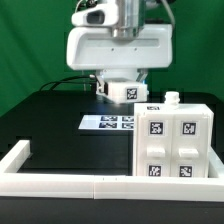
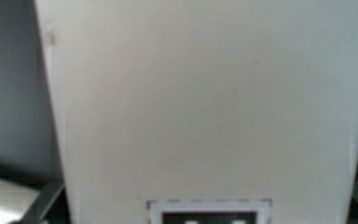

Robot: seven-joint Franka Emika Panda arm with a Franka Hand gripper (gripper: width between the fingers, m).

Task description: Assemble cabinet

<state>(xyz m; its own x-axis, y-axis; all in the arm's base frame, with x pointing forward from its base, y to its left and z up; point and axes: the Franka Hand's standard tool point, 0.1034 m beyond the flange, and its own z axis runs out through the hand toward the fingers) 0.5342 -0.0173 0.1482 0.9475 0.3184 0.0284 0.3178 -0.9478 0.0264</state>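
The cabinet's box body (image 1: pixel 170 140) stands at the exterior view's right, near the front rail. Its front carries several square tags and a round post sticks up on top. My gripper (image 1: pixel 120 83) is at the centre, shut on a white cabinet panel (image 1: pixel 122 91) with a tag on its face. The panel hangs well above the black table, nearer the exterior camera than the marker board. In the wrist view the panel (image 2: pixel 202 100) fills almost the whole picture, with a tag (image 2: pixel 211 212) at its end. It hides my fingertips.
The marker board (image 1: pixel 108 122) lies flat on the black table (image 1: pixel 50 125) in the middle. A long low white border rail (image 1: pixel 70 182) runs along the front and turns up at the exterior view's left (image 1: pixel 18 155). A green backdrop stands behind.
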